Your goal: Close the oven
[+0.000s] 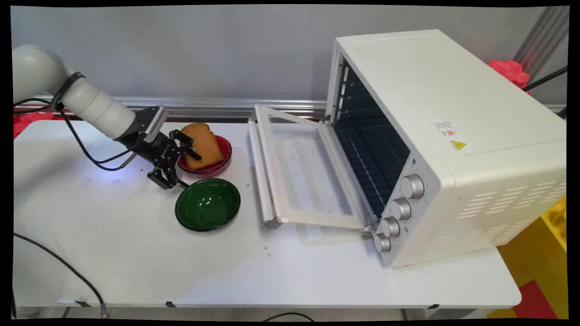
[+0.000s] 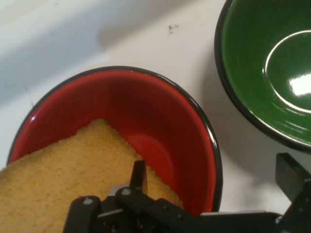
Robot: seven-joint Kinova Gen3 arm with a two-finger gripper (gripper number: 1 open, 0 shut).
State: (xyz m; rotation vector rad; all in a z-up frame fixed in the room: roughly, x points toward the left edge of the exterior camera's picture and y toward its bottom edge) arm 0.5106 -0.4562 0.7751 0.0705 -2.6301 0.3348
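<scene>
A slice of brown toast (image 1: 204, 144) leans in a red bowl (image 1: 225, 156) at the table's back left. My gripper (image 1: 188, 170) hangs low at the bowl's near-left side, open. In the hand view one finger (image 2: 139, 175) rests at the toast (image 2: 58, 179) inside the red bowl (image 2: 165, 107), while the other finger (image 2: 291, 177) stands outside the rim, toward the green bowl (image 2: 262, 68). The jaws straddle the red bowl's rim and hold nothing. The green bowl (image 1: 208, 204) sits empty just in front of the red one.
A white toaster oven (image 1: 453, 136) stands on the table's right half. Its glass door (image 1: 299, 174) lies folded down toward the bowls, showing a dark rack inside. Black cables hang from the arm at the left.
</scene>
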